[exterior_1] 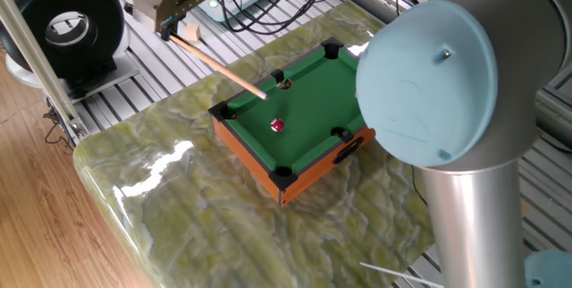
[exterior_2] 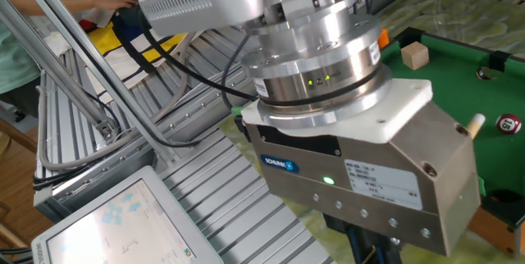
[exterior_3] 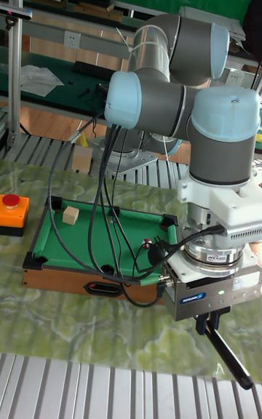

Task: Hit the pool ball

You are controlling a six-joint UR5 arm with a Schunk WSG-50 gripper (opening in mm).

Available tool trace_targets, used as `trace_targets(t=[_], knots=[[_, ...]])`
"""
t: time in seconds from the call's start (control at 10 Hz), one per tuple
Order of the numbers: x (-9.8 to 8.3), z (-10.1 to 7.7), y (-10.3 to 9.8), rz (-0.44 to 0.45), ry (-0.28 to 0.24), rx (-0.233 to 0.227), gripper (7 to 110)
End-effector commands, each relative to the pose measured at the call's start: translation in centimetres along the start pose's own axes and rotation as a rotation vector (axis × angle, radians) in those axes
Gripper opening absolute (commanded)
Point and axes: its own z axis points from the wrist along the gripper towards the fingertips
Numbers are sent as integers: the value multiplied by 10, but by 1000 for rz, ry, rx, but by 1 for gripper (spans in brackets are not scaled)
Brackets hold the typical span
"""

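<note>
The pool ball (exterior_1: 277, 125), tiny, dark red with a white spot, lies on the green felt of a small pool table (exterior_1: 255, 158) with orange-brown sides. My gripper (exterior_1: 176, 30) hangs off the table's far left corner, shut on a thin wooden cue (exterior_1: 219, 66). The cue slants down over the rail, and its pale tip (exterior_1: 263, 97) stops short of the ball. In the other fixed view the gripper (exterior_2: 371, 252) body fills the frame, with the cue tip (exterior_2: 474, 125) just left of the ball (exterior_2: 510, 123). The tall view shows the gripper (exterior_3: 209, 323) holding the cue (exterior_3: 231, 359).
A tan wooden cube (exterior_2: 415, 54) sits on the felt near a far corner, also seen as a cube (exterior_3: 70, 214) in the tall view. A red button on an orange box (exterior_3: 12, 209) stands left of the table (exterior_3: 65, 278). Black cables (exterior_3: 102, 193) hang over the felt.
</note>
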Motion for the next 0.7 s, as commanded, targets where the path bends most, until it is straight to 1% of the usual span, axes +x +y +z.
trace_targets(t=[0.0, 0.2, 0.3, 0.5, 0.6], knots=[[-12, -6, 12, 5, -47, -43, 7], [-11, -12, 15, -2, -46, -40, 7], [-11, -11, 18, -9, -57, -37, 7], [-8, -3, 35, -42, -84, -51, 7], [-8, 1, 44, -37, -95, -54, 7]])
